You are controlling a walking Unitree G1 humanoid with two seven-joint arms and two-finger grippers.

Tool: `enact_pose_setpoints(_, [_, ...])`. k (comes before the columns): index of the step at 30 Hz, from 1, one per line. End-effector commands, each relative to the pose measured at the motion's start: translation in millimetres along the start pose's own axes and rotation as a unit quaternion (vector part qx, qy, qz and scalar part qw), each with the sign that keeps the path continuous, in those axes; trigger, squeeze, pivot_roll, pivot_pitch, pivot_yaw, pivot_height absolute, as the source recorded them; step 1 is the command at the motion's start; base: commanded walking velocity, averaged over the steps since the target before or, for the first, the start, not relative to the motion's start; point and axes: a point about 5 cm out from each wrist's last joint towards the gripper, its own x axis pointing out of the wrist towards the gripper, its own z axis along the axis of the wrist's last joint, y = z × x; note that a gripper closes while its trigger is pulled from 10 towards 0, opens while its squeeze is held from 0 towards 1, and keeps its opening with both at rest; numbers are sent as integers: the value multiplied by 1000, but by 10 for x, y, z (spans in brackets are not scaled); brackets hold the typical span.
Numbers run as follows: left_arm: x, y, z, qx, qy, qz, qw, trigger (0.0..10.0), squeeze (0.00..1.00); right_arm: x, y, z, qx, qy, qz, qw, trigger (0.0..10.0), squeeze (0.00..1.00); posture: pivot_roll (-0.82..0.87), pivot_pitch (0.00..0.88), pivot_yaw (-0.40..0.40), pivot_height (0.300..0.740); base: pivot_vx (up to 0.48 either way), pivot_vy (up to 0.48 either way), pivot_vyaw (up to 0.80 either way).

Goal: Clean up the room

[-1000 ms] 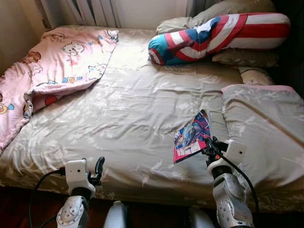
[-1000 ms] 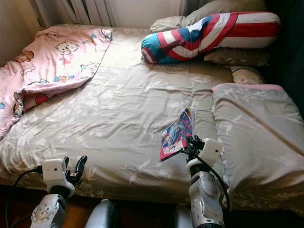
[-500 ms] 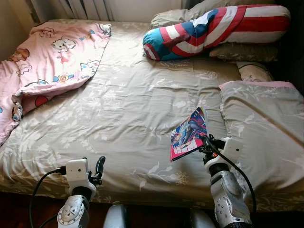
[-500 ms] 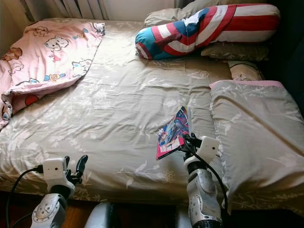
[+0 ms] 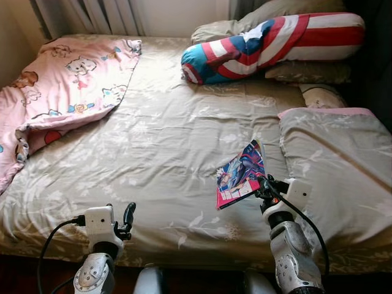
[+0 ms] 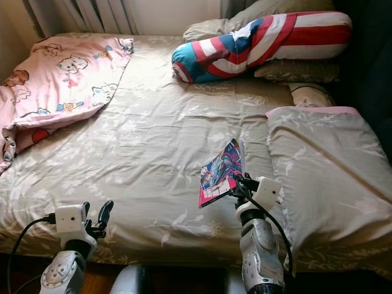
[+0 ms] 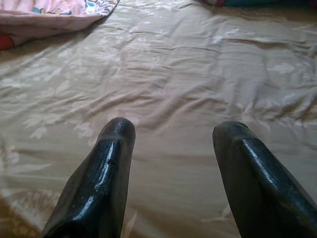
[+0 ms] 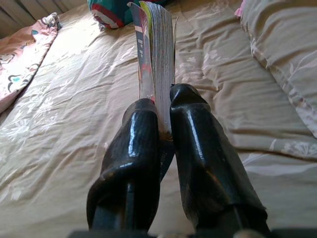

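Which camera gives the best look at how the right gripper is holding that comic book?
The right wrist view: both black fingers clamp the comic book edge-on, pages showing. The eye views show its colourful cover tilted up above the bed in the right gripper, grip itself tiny.

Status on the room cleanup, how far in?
Early. Done: the comic book is off the bed sheet, pinched upright in the right end effector. In hand: carrying it; destination not visible. Left: the pink blanket lies rumpled, the striped bolster askew. The left end effector hangs open and idle.
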Motion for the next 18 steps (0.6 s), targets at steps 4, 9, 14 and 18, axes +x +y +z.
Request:
enact_pose_setpoints(4, [-27, 26, -11, 14, 9, -2, 1000, 10000, 0, 12, 41, 34, 4, -17, 11, 1000, 10000, 0, 11, 160, 17, 653, 157, 0, 0])
enact_pose_setpoints(9, [-34, 27, 17, 14, 6, -2, 1000, 10000, 0, 60, 35, 41, 26, -16, 14, 999, 10000, 0, 24, 169, 23, 653, 0, 0, 0])
enact_pose_setpoints(14, [-91, 75, 47, 21, 6, -2, 1000, 10000, 0, 231, -143, 87, 127, -14, -22, 992, 10000, 0, 51, 187, 42, 653, 0, 0, 0])
enact_pose_setpoints(18, [-175, 146, 67, 33, 10, -3, 999, 10000, 0, 377, -235, 168, 208, -12, -23, 978, 10000, 0, 95, 219, 59, 653, 0, 0, 0])
